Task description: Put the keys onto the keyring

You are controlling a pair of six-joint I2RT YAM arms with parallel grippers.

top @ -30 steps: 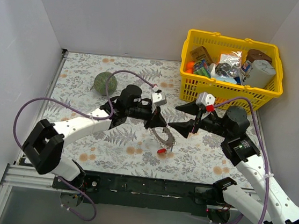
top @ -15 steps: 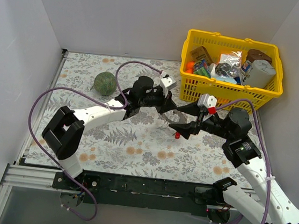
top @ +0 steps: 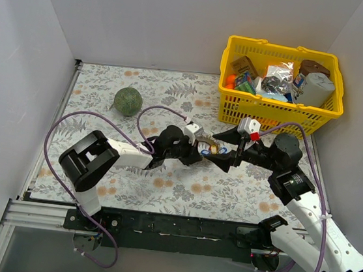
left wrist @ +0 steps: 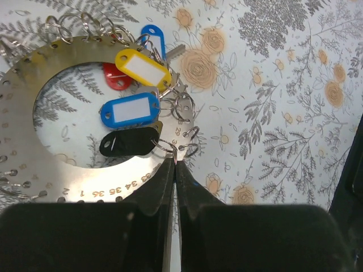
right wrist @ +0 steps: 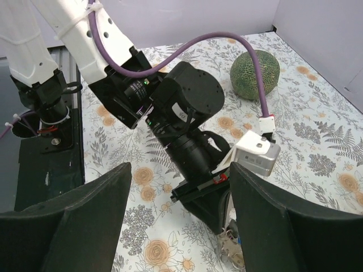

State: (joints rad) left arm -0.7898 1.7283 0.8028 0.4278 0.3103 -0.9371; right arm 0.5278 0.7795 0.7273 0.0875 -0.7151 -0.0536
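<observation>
The keyring (left wrist: 68, 184) is a wide grey metal band with numbered holes, lying low over the floral table. Keys hang from small rings along its edge: yellow (left wrist: 142, 67), blue (left wrist: 129, 110), black (left wrist: 129, 141) and red (left wrist: 116, 76) heads. My left gripper (left wrist: 174, 161) is shut on the keyring's rim next to the black key. In the top view the keyring (top: 211, 147) lies between my left gripper (top: 199, 154) and my right gripper (top: 224, 155). My right gripper (right wrist: 180, 170) is open and empty, facing the left wrist, with part of the keyring (right wrist: 233, 249) below it.
A green ball (top: 128, 101) sits at the back left and also shows in the right wrist view (right wrist: 255, 73). A yellow basket (top: 273, 110) full of groceries stands at the back right. White walls close in the table on three sides.
My left gripper has lowered the keyring over the table's middle. The left arm has folded in. The right gripper has shifted only slightly.
</observation>
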